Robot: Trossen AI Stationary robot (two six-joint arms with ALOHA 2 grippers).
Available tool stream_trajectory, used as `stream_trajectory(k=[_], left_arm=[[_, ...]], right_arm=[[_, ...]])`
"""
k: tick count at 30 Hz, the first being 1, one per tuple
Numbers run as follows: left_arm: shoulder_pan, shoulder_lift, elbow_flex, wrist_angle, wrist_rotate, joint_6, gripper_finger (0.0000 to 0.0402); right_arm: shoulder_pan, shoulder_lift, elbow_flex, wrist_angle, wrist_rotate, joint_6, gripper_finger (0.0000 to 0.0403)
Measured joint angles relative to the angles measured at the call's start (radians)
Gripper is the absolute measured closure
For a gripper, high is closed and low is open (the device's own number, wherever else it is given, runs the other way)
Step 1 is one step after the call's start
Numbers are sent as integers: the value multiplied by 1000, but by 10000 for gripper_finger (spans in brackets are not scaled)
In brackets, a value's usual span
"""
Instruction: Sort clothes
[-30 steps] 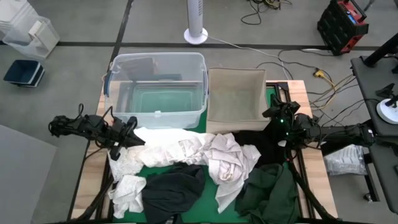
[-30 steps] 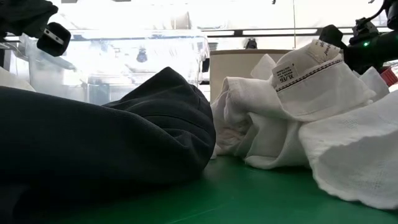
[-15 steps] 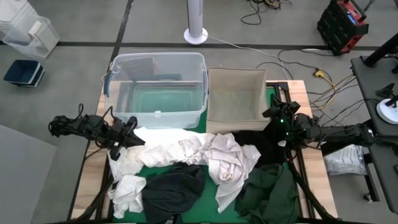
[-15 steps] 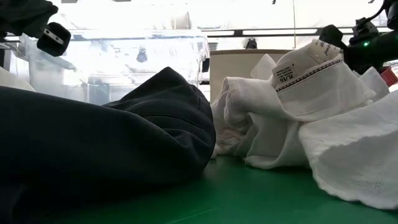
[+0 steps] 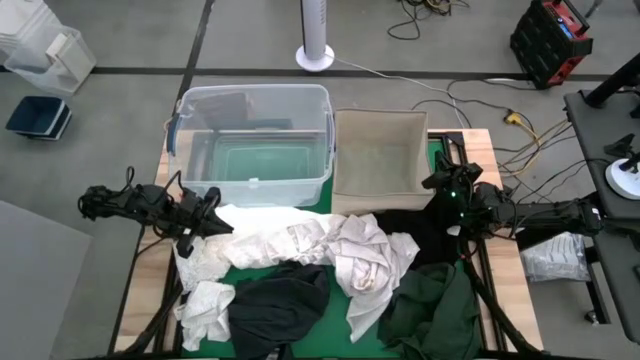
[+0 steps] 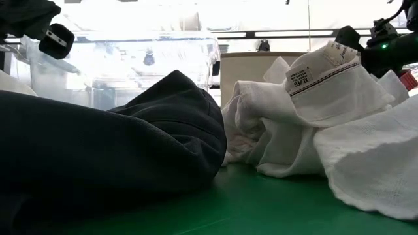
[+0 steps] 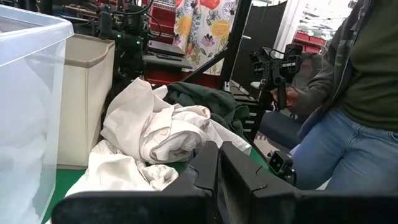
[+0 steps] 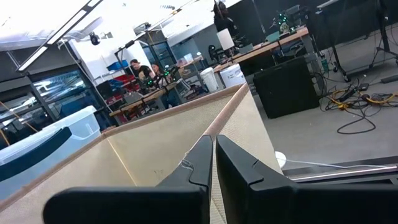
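Observation:
The clothes lie in a heap on the green mat [image 5: 243, 272]. There is a white garment [image 5: 290, 240], a cream one [image 5: 365, 258], a white one [image 5: 205, 300], a black one [image 5: 275, 305], a dark green one [image 5: 430, 310] and a black one [image 5: 412, 232]. My left gripper [image 5: 207, 216] [image 7: 218, 163] is shut at the heap's left end, raised above the white cloth. My right gripper [image 5: 438, 186] [image 8: 212, 151] is shut at the mat's far right, raised beside the beige bin. In the low view the black garment [image 6: 111, 150] and a white one [image 6: 326, 111] fill the foreground.
A clear plastic bin [image 5: 250, 140] and a beige fabric bin [image 5: 380, 160] stand side by side at the table's far edge. A person [image 7: 367, 93] stands beyond the table in the left wrist view. The floor behind holds a white fan base [image 5: 314, 55] and cables.

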Motion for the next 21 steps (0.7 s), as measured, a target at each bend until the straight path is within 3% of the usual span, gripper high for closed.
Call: stream_trajectory(k=[21], left_arm=[[0,0,0,0,0,0,402]], right_arm=[[0,0,0,69,0,1,390]])
